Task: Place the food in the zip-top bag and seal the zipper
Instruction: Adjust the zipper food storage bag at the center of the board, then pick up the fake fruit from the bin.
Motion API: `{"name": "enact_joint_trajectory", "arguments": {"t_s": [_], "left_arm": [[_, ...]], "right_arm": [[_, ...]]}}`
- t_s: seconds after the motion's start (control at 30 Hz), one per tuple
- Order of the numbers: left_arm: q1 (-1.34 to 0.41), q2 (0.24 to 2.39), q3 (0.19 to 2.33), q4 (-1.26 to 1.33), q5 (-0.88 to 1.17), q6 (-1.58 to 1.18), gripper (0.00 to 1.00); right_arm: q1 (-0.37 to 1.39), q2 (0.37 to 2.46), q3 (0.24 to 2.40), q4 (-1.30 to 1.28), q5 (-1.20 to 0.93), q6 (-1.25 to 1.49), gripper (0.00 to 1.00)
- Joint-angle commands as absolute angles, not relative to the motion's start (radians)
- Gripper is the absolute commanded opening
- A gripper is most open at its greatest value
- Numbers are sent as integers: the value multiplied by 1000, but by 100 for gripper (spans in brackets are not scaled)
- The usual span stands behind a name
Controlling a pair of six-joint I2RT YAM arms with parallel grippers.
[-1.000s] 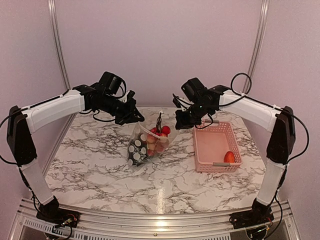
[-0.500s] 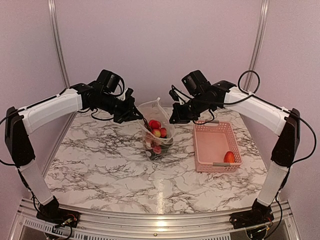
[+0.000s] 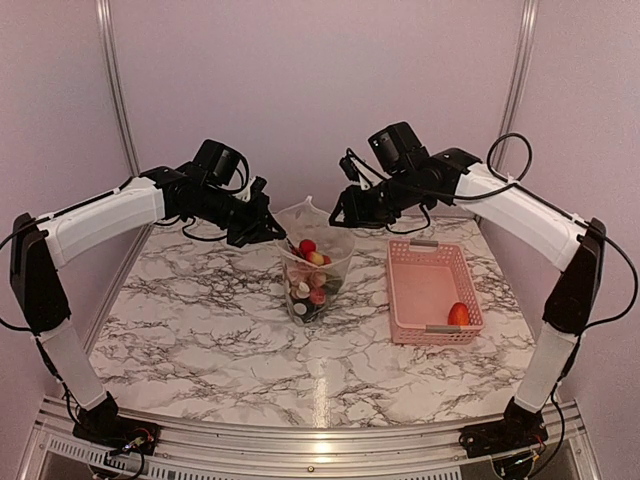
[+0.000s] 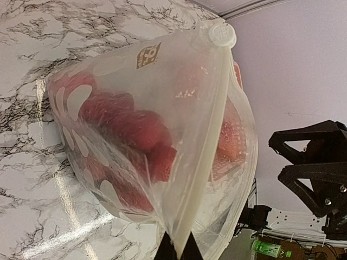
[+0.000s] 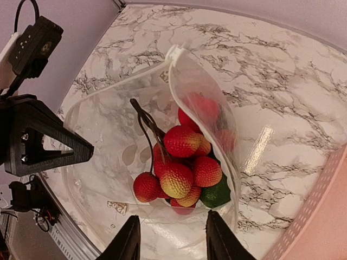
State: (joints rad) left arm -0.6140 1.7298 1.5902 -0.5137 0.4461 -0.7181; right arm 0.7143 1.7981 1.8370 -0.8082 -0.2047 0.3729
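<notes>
Left hand (image 3: 272, 230) clamped on zipper (image 4: 209, 124) of zip-top bag (image 3: 318, 262); bag upright over counter (image 3: 190, 320) centre, food (image 5: 181, 162) inside. Right hand (image 5: 171, 241) fingers apart, empty, just above mouth. One red piece (image 3: 458, 314) in basket (image 3: 420, 280), right. Keep mouth high & taut; basket rim close by, bare counter nearside for sealing.

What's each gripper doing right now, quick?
Left gripper: closed, pinching the zip-top bag at its edge.
Right gripper: open above the bag, holding nothing.
</notes>
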Motion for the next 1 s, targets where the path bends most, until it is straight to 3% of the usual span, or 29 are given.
{"name": "enact_joint_trajectory", "arguments": {"t_s": [0.0, 0.6, 0.97], "left_arm": [[-609, 1744, 1607, -539, 469, -707, 0], [-609, 1758, 1595, -539, 474, -693, 0], [-609, 1764, 1601, -568, 471, -654, 0]], "right_arm": [[700, 1744, 1877, -828, -180, 376, 41], [562, 1537, 1663, -924, -27, 315, 55], [461, 1411, 1385, -978, 57, 360, 55]]}}
